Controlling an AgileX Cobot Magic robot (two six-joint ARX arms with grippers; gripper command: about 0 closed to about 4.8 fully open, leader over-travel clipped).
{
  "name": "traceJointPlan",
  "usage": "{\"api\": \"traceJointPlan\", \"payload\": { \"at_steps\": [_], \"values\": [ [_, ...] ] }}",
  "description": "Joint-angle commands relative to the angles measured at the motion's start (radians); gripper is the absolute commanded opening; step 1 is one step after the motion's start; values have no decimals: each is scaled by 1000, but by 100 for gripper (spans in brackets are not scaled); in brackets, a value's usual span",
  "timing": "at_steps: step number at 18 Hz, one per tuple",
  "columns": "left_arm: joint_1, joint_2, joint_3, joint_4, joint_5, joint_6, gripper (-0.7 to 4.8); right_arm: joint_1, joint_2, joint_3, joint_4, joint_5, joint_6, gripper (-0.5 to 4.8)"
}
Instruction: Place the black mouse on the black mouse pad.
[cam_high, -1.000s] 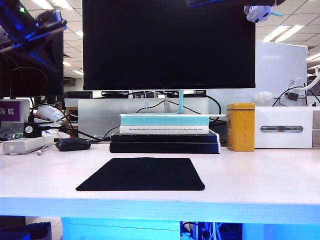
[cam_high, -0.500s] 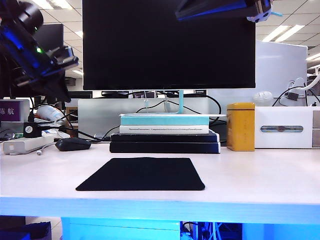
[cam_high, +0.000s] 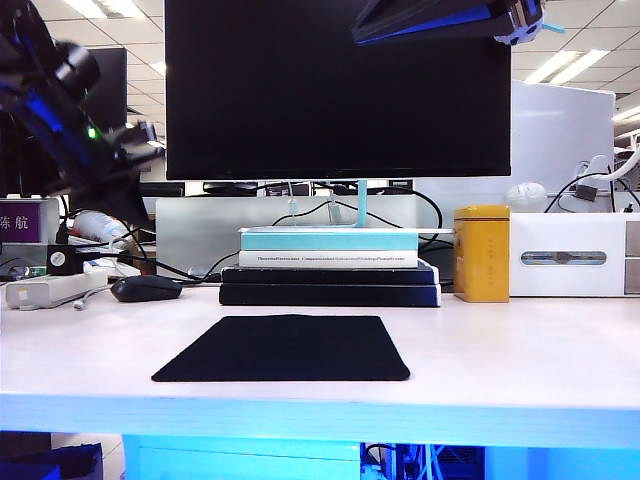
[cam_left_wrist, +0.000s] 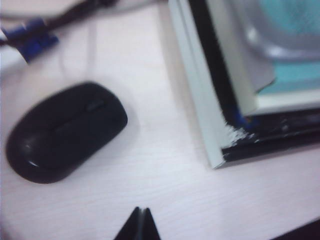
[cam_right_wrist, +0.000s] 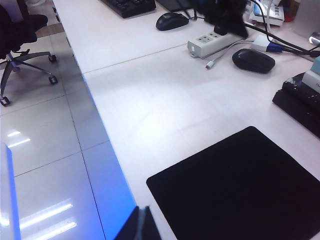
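The black mouse (cam_high: 146, 288) sits on the surface (cam_high: 500, 340) left of the black mouse pad (cam_high: 283, 348). Left end effector (cam_left_wrist: 138, 225), closed, hovers above the mouse; right end effector (cam_right_wrist: 141, 223), closed, is raised.

- The black mouse (cam_high: 146, 288) sits on the table (cam_high: 500, 350), left of the black mouse pad (cam_high: 284, 348).
- The left tool (cam_high: 120, 195) hangs above the mouse.
- The right arm (cam_high: 440, 18) crosses the top.
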Motion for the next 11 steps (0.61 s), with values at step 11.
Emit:
{"api": "traceJointPlan", "payload": {
  "at_steps": [11],
  "values": [
    [0, 63, 9, 149, -87, 76, 211, 1, 3, 4, 9, 1, -2, -6]
  ]
}}
